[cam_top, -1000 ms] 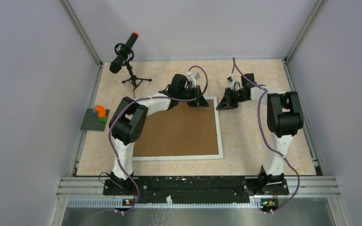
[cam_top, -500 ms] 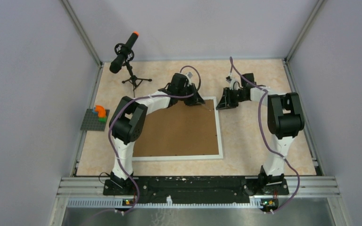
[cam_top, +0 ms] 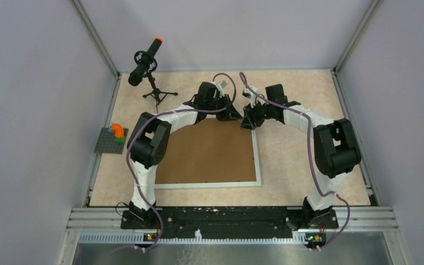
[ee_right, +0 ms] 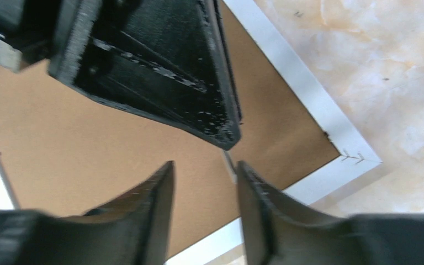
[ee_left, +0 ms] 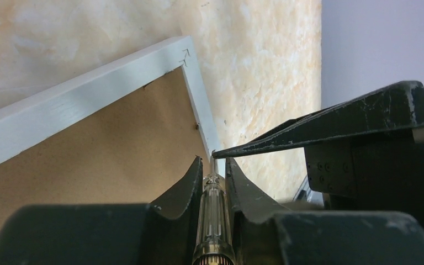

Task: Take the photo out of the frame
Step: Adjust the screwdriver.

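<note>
The white frame (cam_top: 259,160) lies face down on the table with its brown backing board (cam_top: 210,154) up. The photo is hidden under the board. My left gripper (cam_top: 233,116) is at the frame's far right corner, shut on a clear-handled screwdriver (ee_left: 213,215) whose metal tip points at the frame's inner edge (ee_left: 199,118). My right gripper (cam_top: 248,122) is open and empty just right of it, its fingers (ee_left: 309,130) close to the tool's tip. In the right wrist view the open gripper (ee_right: 205,165) hangs over the board (ee_right: 61,154) and frame corner (ee_right: 359,157), facing the left finger (ee_right: 160,72).
A black microphone on a small tripod (cam_top: 145,63) stands at the far left. A grey baseplate with coloured bricks (cam_top: 112,138) lies at the left edge. Enclosure walls and metal rails bound the table on all sides.
My right gripper has swung left from beside the frame to its far right corner, meeting the left gripper. The left gripper has shifted slightly along the far edge, still holding the tool.
</note>
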### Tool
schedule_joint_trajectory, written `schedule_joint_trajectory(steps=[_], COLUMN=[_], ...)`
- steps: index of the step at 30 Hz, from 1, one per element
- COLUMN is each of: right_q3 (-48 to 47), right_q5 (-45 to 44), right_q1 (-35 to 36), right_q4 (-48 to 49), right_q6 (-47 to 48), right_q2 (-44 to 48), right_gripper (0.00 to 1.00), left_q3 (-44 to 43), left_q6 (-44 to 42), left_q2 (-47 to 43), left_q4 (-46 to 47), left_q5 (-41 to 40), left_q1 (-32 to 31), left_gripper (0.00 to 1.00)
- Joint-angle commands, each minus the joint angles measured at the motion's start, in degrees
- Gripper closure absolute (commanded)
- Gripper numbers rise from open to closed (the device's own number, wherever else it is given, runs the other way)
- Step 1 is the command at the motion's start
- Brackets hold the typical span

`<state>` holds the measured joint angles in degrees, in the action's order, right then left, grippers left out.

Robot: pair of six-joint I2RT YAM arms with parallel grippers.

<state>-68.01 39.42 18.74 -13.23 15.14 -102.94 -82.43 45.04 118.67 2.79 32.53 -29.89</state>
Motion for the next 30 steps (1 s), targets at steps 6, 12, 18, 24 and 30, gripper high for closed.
schedule_joint_trajectory(steps=[6,12,18,24,30], right_q3=[-4.1,-5.65,-9.51,-12.84,-17.42], right_q5=[0.25,9.8,16.94,20.63,21.72], right_q1=[0.69,-0.65,-0.76,-0.81,-0.54], right_q4=[-2.63,-11.35,-25.52,-35.55,-43.8], right_q6=[6.46,10.29,19.66,26.23,32.18], right_q2=[0.09,2.61,0.96,-1.39,-4.42], right_gripper=[1.0,1.0,1.0,1.0,1.0], left_q3=[-0.17,1.37,-1.14,-6.36,-7.88], left_q6=[-5.69,-14.94,-33.52,-47.0,-50.73], left_q2=[-5.13,-6.08,-5.23,-1.45,-0.06], left_q4=[7.25,6.12,-3.46,-20.31,-24.2], left_q5=[12.16,23.98,36.16,40.8,42.22], left_q1=[1.15,4.11,4.58,4.11,2.44], left_gripper=[0.9,0.59,0.41,0.39,0.48])
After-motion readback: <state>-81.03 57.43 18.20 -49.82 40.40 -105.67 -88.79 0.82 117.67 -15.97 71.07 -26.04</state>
